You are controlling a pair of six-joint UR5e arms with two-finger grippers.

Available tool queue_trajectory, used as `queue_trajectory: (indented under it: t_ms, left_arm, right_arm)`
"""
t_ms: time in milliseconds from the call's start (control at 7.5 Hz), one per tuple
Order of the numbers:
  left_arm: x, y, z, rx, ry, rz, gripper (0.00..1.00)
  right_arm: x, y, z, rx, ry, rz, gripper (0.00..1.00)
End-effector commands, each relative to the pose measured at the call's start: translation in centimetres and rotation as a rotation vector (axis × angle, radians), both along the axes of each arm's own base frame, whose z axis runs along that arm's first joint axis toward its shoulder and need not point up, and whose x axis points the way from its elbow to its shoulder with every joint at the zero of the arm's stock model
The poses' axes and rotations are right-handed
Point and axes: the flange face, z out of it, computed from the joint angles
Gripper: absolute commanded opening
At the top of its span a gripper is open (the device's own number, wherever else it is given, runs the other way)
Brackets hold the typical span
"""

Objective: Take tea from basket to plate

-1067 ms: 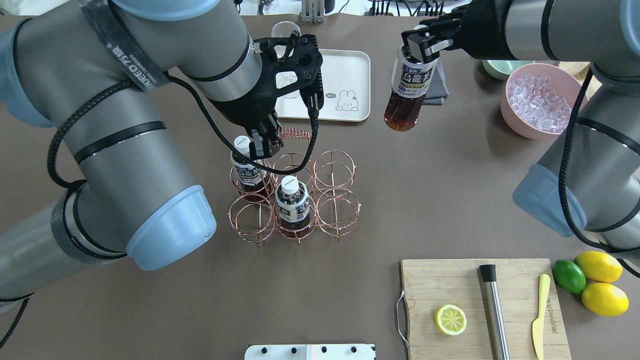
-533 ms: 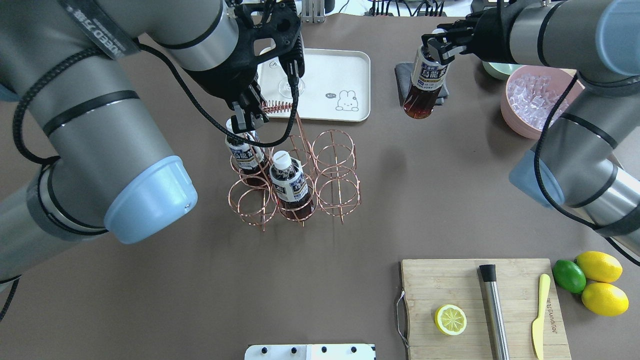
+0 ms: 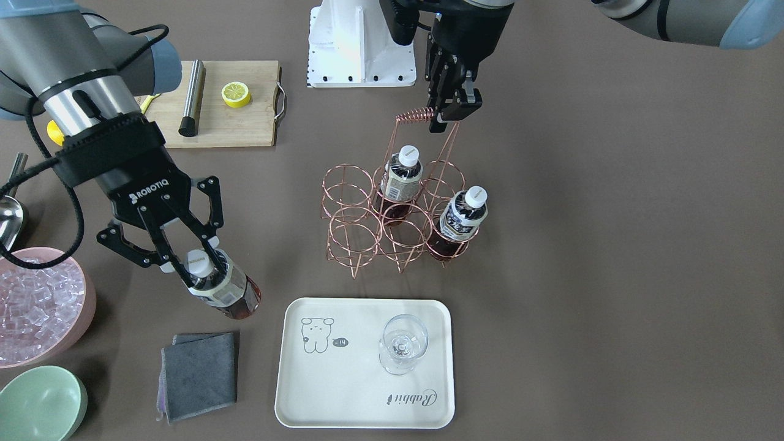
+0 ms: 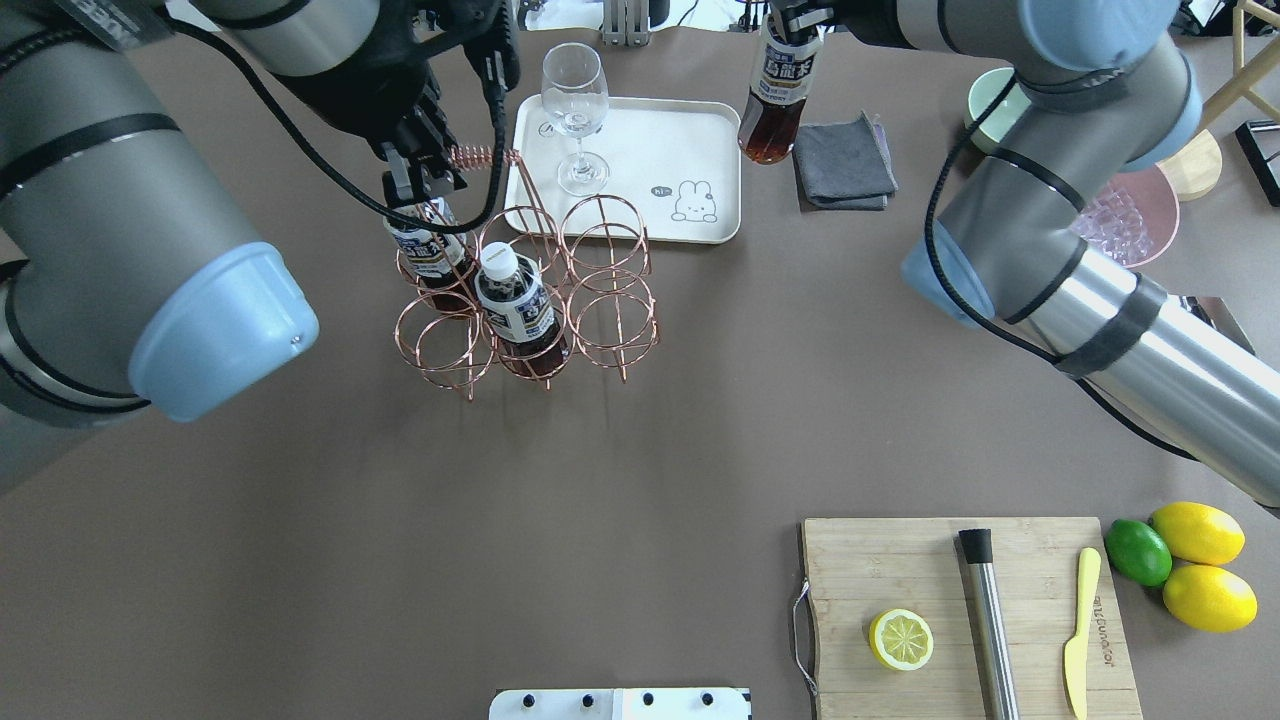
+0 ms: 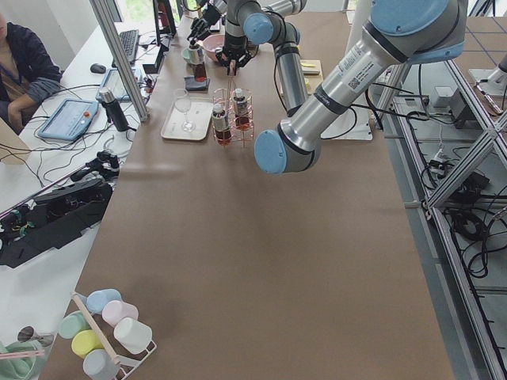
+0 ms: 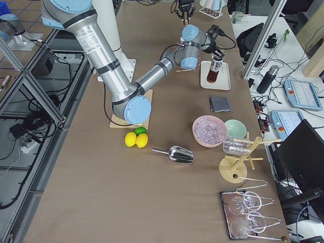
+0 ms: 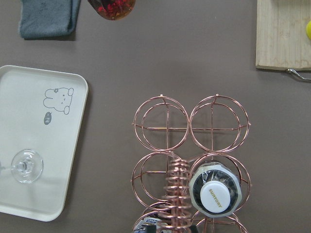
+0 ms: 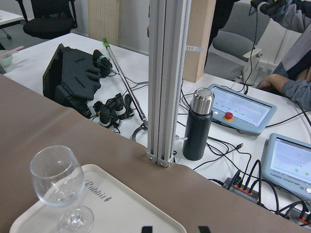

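Observation:
My right gripper [image 3: 200,267] is shut on the neck of a tea bottle [image 3: 231,296] and holds it tilted above the table between the plate [image 3: 361,392] and a grey cloth. In the overhead view this bottle [image 4: 775,100] hangs at the plate's [image 4: 700,130] right edge. My left gripper [image 3: 451,113] is shut on the coiled handle [image 3: 415,114] of the copper basket [image 3: 343,214]. Two more tea bottles [image 3: 401,174] [image 3: 465,214] stand in the basket's cells. The basket [image 4: 610,300] sits close to the plate's near left corner.
A wine glass [image 3: 401,343] stands on the plate. A grey cloth [image 3: 199,373], a pink bowl of ice [image 3: 37,306] and a mint bowl [image 3: 40,404] lie beside it. A cutting board [image 4: 900,570] with a lemon half, steel rod and knife is front right.
My left gripper has carried the basket by its handle to the left and away, up to the plate. My right gripper has moved its bottle left and farther back, to the plate's right edge.

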Motion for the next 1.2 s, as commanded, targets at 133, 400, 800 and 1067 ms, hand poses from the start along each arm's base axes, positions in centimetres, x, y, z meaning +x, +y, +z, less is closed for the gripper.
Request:
queue_trajectory:
  t_ms: [133,400,800,1067]
  left_arm:
    - [-8.8,-5.3,6.8,-0.022,-0.052,-0.030,0.00]
    - [-15.7,-7.9,12.1,-0.081,-0.093,-0.119,0.00]
    - [-26.5,-11.8,20.2,-0.139,-0.175,-0.205,0.00]
    - [-31.2,-16.1,26.0,-0.075,-0.190,-0.023,0.00]
  right_arm:
    - [-8.3,-4.4,1.0,0.020,-0.040,0.068,0.00]
    - [-11.4,-2.8,1.7,0.013,-0.027,0.053,0.00]
    - [-13.3,-1.8,2.5,0.009,-0.009,0.054,0.00]
    - [-13.5,-1.7,2.8,0.009,-0.005,0.054,0.00]
